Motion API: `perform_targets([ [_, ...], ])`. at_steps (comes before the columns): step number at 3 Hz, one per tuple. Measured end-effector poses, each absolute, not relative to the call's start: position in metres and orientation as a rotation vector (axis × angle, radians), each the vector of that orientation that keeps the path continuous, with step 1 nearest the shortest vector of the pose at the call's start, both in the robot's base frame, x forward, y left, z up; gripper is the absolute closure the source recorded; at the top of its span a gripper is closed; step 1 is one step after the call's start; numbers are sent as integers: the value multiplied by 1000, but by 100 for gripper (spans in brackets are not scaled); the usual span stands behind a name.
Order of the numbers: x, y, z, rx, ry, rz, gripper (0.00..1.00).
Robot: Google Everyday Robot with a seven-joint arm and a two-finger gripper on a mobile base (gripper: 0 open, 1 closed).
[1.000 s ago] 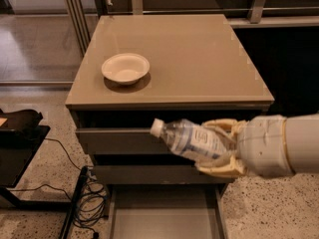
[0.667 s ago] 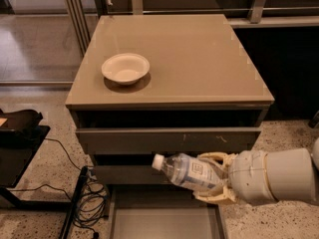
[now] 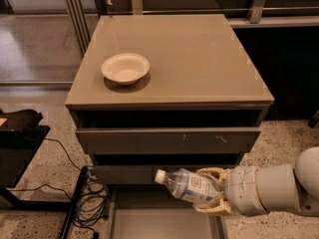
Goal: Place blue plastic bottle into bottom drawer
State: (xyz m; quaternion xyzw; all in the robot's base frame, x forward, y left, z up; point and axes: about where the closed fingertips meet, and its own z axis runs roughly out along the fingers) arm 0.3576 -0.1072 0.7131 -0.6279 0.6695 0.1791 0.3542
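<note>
The blue plastic bottle (image 3: 184,185) is clear with a white cap and a pale label. It lies sideways in my gripper (image 3: 212,190), cap pointing left. The gripper comes in from the lower right on a white arm and is shut on the bottle. It holds the bottle in front of the middle drawer's front, just above the open bottom drawer (image 3: 162,223), whose light grey inside shows at the lower edge of the view.
A white bowl (image 3: 125,67) sits on the cabinet top (image 3: 199,59) at the left. The top drawer (image 3: 169,140) juts out slightly. Black cables (image 3: 87,198) lie on the floor at the left, beside a dark stand (image 3: 20,138).
My gripper has moved down with the bottle, from the level of the top drawer to just above the open bottom drawer.
</note>
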Motion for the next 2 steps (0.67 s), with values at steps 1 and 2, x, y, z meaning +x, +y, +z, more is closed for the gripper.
perform_targets([
  [1, 373, -110, 684, -1626, 1807, 428, 100],
  [2, 403, -130, 626, -1584, 1902, 401, 100],
])
